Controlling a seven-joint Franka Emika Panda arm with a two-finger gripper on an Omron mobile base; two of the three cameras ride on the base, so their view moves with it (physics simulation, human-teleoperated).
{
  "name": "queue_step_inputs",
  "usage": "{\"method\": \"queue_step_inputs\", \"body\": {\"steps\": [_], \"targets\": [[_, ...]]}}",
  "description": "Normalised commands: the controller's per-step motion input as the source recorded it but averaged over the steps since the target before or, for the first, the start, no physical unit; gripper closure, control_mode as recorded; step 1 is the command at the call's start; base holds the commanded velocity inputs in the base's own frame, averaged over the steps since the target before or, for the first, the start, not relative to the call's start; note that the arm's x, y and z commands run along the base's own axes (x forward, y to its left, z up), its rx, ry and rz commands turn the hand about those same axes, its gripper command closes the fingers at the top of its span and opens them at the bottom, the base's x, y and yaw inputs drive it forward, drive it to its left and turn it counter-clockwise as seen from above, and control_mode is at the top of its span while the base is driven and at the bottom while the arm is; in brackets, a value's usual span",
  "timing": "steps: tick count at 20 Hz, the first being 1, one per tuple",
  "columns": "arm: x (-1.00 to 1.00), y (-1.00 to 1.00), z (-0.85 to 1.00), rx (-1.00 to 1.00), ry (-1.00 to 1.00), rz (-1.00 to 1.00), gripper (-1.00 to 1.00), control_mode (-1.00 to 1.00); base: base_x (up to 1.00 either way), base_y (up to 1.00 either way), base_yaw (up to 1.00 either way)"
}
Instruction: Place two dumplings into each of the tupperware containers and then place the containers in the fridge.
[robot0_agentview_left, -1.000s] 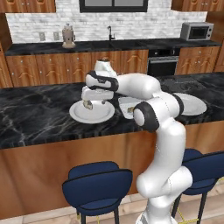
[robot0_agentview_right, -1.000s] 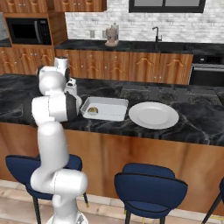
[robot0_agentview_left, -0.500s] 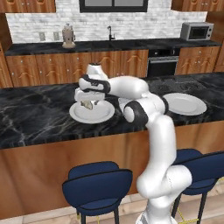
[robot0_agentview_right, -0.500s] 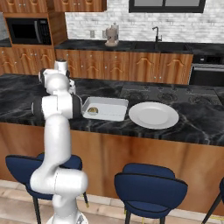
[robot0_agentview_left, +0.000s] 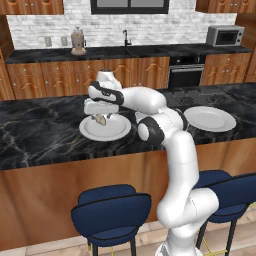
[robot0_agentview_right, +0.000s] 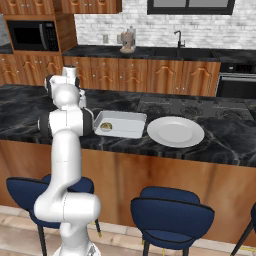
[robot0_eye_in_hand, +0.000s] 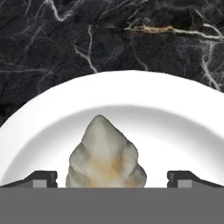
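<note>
A beige dumpling (robot0_eye_in_hand: 105, 155) sits on a round white plate (robot0_eye_in_hand: 183, 113) on the black marble counter. My gripper (robot0_eye_in_hand: 113, 178) hangs low over it, open, one fingertip (robot0_eye_in_hand: 41, 178) on each side of the dumpling and apart from it. From the left base view the gripper (robot0_agentview_left: 100, 114) is over the left plate (robot0_agentview_left: 116, 131), just above that dumpling (robot0_agentview_left: 101, 120). A whitish tupperware container (robot0_agentview_right: 125, 120) stands beside the arm with one dumpling (robot0_agentview_right: 105, 126) inside. The fridge is out of view.
A second white plate (robot0_agentview_left: 210, 118) (robot0_agentview_right: 175, 131) lies bare to the right of the container. Blue stools (robot0_agentview_left: 111, 210) stand under the counter's front edge. An oven (robot0_agentview_left: 184, 75) and a microwave (robot0_agentview_left: 225, 36) are on the back wall.
The arm has swung left and dropped toward the left plate, bringing the open gripper down around the dumpling. Container and plates have not moved.
</note>
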Motion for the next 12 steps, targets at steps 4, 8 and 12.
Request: {"method": "queue_step_inputs", "body": {"steps": [4,8,12], "targets": [[-0.31,0.0,-0.13,0.0,0.0,0.0,-1.0,-1.0,0.0,0.0,0.0],[-0.13,-0.01,-0.05,0.0,0.0,0.0,-1.0,-1.0,0.0,0.0,0.0],[0.0,-0.01,-0.23,0.0,0.0,0.0,-1.0,-1.0,0.0,0.0,0.0]]}}
